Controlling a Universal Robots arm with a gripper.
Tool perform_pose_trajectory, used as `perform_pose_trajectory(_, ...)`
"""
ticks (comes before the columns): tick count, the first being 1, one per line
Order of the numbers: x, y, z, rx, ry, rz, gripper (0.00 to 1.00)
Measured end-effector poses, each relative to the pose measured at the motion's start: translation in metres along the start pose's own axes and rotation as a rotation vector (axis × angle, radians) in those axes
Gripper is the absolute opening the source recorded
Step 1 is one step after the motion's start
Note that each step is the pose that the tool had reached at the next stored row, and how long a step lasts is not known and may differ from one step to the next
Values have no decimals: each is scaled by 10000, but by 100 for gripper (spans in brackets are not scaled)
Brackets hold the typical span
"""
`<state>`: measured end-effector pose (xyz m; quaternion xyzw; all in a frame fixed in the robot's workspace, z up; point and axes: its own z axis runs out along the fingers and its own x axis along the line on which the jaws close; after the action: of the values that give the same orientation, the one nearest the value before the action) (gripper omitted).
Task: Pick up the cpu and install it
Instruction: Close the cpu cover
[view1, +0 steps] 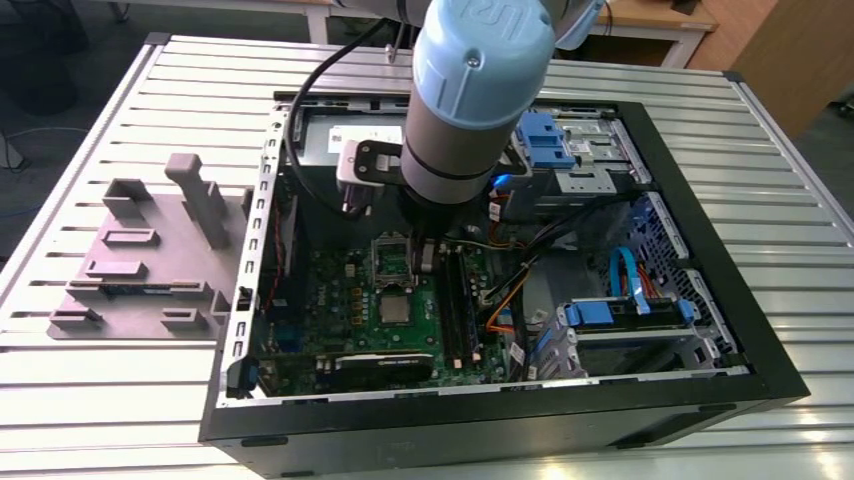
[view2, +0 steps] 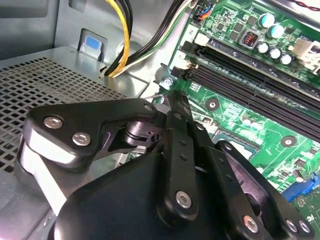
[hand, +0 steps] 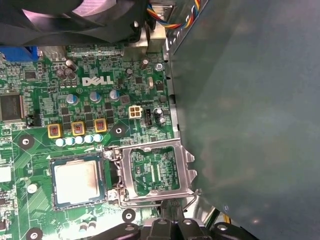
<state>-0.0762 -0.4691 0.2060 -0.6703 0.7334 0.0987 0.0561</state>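
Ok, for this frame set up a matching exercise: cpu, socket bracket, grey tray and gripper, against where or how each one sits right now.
Things:
1. cpu
2. metal bracket
3. mauve-grey tray
4. gripper

Places or states:
A. on the slatted table outside the case, at the exterior view's left
B. down inside the case, close to the green board
C. lying flat in its seat on the green board
D. swung open, right beside the cpu

Pairs: 1-C, 2-D, 3-A, 4-B
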Motion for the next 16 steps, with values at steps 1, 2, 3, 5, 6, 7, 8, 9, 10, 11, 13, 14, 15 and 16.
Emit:
perform_pose_trajectory(1,-1,0,5,-1,-10,0,11)
perform_pose_trajectory(2,-3,-1,8,-3,-15,1,11)
perform_pose_trajectory(3,-5,-2,12,-3,-22,1,11)
perform_pose_trajectory(5,-10,-4,24,-3,-34,-1,11)
perform_pose_trajectory(6,-12,-4,29,-3,-36,-2,11)
perform_pose_trajectory(7,-12,-4,30,-3,-36,-2,11)
perform_pose_trajectory(8,-12,-4,30,-3,-36,-2,11)
perform_pose_trajectory(9,-12,-3,29,-4,-34,-1,11)
perform_pose_trajectory(10,-12,-3,30,-4,-34,-1,11)
perform_pose_trajectory(11,-13,-6,31,-6,-36,0,11)
perform_pose_trajectory(13,-13,-10,33,-4,-34,2,11)
perform_pose_trajectory(14,-12,-12,38,-3,-37,1,11)
perform_pose_trajectory(15,-11,-13,44,-2,-40,-1,11)
perform_pose_trajectory(16,-9,-13,48,-2,-42,-2,11)
